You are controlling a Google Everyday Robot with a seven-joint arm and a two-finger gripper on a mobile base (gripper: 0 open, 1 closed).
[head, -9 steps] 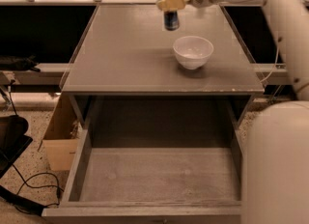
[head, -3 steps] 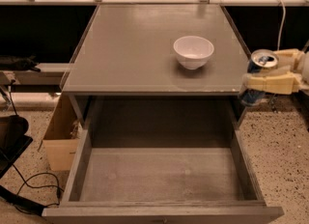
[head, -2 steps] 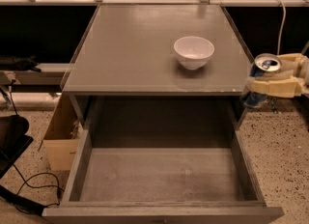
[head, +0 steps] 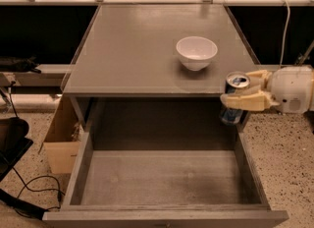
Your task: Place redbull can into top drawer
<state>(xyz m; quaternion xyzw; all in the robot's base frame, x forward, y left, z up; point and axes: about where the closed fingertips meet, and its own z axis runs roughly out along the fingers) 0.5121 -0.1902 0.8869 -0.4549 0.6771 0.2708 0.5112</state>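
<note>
One can, one bowl, one open drawer: we see the pincer [head: 234,92] closed around the can [head: 231,116].
The can is upright, held just off the front right corner of the grey bench [head: 132,45], over the back right corner of the drawer [head: 80,165] and not in it. The white bowl [head: 196,52] sits on the bench. The floor [head: 289,163] is speckled. The arm comes in level from the right.
</note>
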